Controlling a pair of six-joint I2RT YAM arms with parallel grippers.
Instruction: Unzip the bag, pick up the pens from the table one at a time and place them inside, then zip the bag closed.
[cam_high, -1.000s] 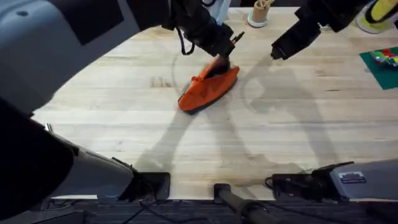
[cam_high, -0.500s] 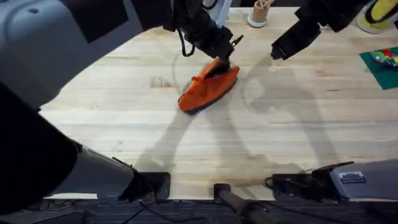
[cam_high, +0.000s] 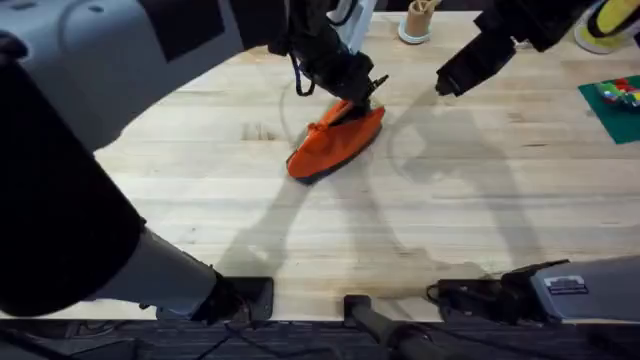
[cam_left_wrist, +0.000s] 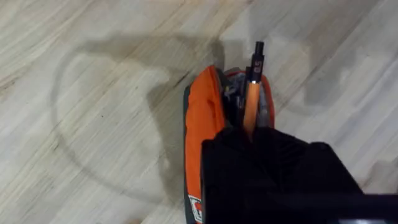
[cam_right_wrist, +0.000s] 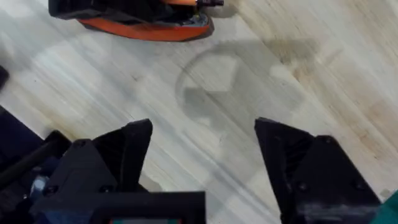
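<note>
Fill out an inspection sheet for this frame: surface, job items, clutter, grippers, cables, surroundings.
Surface: light wooden table, faint ring-shaped shadows near the bag.
Job items: orange bag lies unzipped at centre; orange pen held over its opening, black tip past the far end.
Clutter: wooden holder at the far edge; green mat with small coloured pieces at the right edge.
Grippers: left gripper over the bag, gripping the pen; right gripper open, hovering above bare table beside the bag.
Cables: black cable looped on the left arm.
Surroundings: yellow-and-black object at the far right corner, robot arm bases at the near edge.
</note>
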